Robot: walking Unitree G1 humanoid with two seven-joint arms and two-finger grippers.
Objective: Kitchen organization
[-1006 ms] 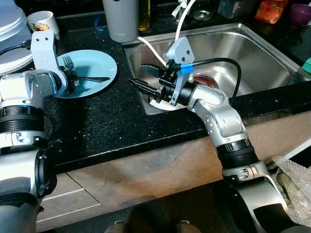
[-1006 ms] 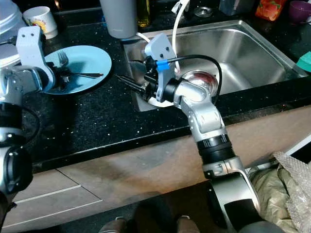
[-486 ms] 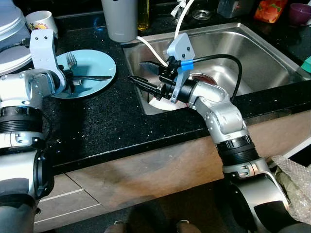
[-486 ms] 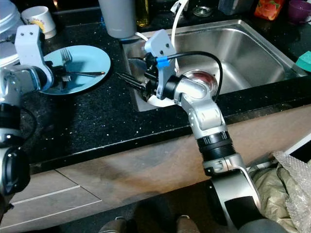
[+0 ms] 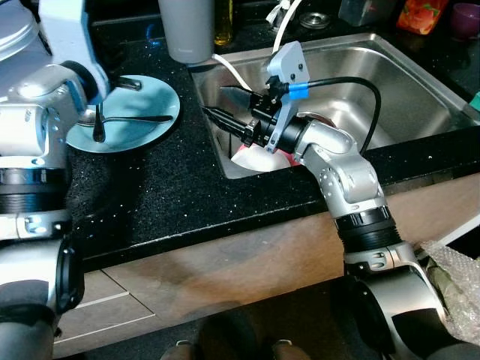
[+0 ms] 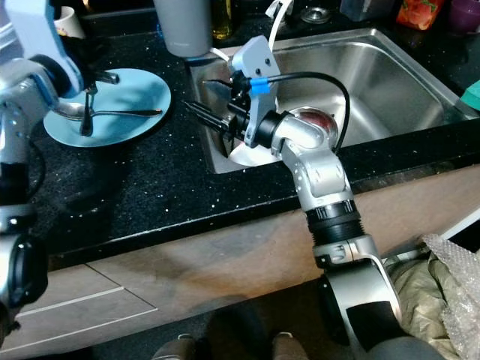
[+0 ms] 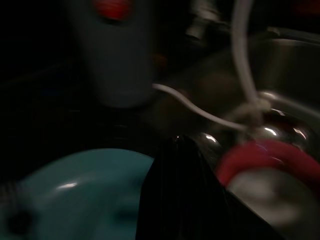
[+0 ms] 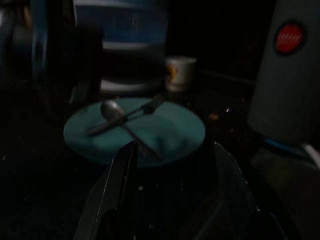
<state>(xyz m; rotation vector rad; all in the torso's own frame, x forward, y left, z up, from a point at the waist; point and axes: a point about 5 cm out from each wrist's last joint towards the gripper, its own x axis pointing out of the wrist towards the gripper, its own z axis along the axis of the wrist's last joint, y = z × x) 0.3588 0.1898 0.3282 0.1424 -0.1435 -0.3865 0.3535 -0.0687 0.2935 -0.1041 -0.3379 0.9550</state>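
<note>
On the black speckled counter, at about ten o'clock in the head views, a light blue plate lies flat, close beside the steel sink that fills the one to two o'clock part of the scene. The left gripper hangs over the plate's left half, its black fingers pointing nearly level and drawn together, pinching the handle of a spoon whose bowl sits at the plate's nine o'clock edge. A fork lies across the plate, its tines toward the cup side, crossing the spoon's handle in the right wrist view. The right gripper reaches out over the sink's left corner, its two long fingers spread apart and aimed at nine o'clock toward the plate, holding nothing. Below that arm, in the sink, rest a white dish and a shiny round bowl with a red rim. A grey tumbler stands at twelve o'clock just behind the plate, a white cable running past its base into the sink. A white mug stands at eleven o'clock beyond the plate.
</note>
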